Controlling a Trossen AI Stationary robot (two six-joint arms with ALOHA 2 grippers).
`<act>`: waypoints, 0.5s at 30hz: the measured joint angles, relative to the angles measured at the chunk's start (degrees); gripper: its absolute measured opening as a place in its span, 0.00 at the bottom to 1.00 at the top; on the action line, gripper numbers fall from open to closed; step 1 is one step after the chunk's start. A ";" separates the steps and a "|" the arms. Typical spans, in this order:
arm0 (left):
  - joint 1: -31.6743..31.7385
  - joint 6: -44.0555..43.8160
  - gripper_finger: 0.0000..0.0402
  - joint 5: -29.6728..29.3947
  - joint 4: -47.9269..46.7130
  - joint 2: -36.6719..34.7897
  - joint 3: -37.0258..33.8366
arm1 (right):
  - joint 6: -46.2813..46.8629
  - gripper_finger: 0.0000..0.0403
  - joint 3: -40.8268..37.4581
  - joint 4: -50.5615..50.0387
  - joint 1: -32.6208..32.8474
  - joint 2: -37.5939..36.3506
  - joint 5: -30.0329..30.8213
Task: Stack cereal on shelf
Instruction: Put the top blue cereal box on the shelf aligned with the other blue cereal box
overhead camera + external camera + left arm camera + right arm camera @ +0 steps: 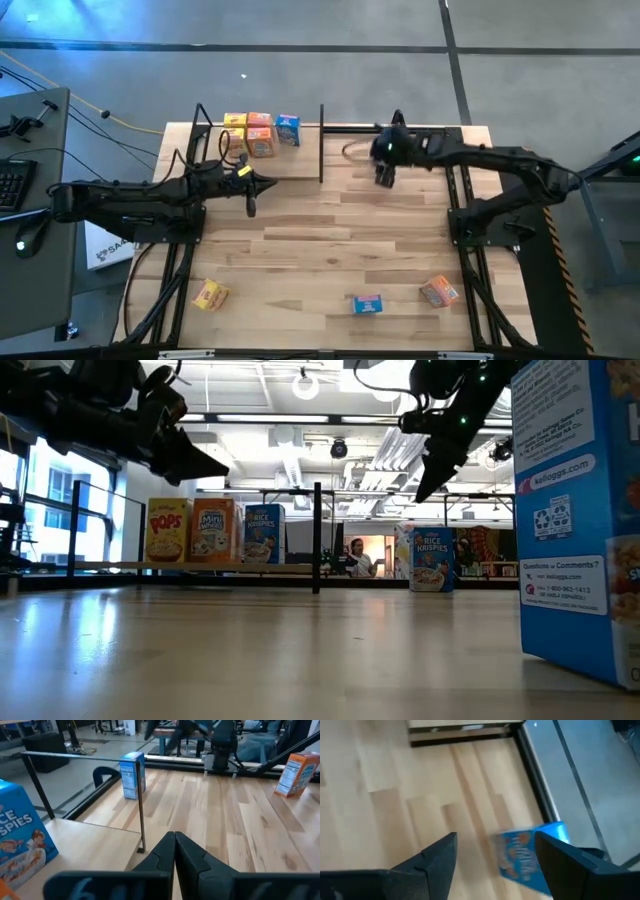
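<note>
The shelf [300, 170] sits at the table's [330, 240] eleven o'clock area, a light board inside thin black posts. Cereal boxes stand on it in a tight cluster at its far edge: yellow, orange, and a blue box [288, 130] at the three o'clock end of the group. In the low view they read as a yellow, an orange and a blue box side by side [264, 533].

The left gripper [252, 205] hangs just off the shelf's near edge, around nine o'clock of the table's middle, its fingers pressed together and holding nothing [175, 851].

The right gripper [385, 176] hovers near the table's one o'clock corner, fingers spread apart above another blue box [530, 852], not touching it.

Three more boxes lie along the near edge, well apart from each other: a yellow one [210, 295] at seven o'clock, a blue one [367, 304] at six, an orange one [439, 291] at five.
</note>
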 joint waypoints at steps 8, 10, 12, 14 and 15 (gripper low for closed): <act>0.02 -1.55 0.00 -0.14 0.61 0.00 -0.47 | -4.87 0.72 4.91 -6.52 -11.01 3.62 -4.10; 0.02 -1.85 0.00 -0.14 1.62 0.00 -0.47 | -7.77 0.75 5.72 -6.88 -12.06 5.39 -4.14; 0.02 -2.03 0.00 -0.14 2.22 0.00 -0.47 | -11.02 0.76 6.56 -6.44 -13.17 7.49 -4.60; 0.02 -2.06 0.00 -0.14 2.44 0.00 -0.47 | -14.23 0.76 7.11 -6.62 -14.42 9.68 -4.70; 0.02 -2.06 0.00 -0.14 2.64 0.00 -0.47 | -15.73 0.76 7.47 -6.75 -15.09 10.71 -4.65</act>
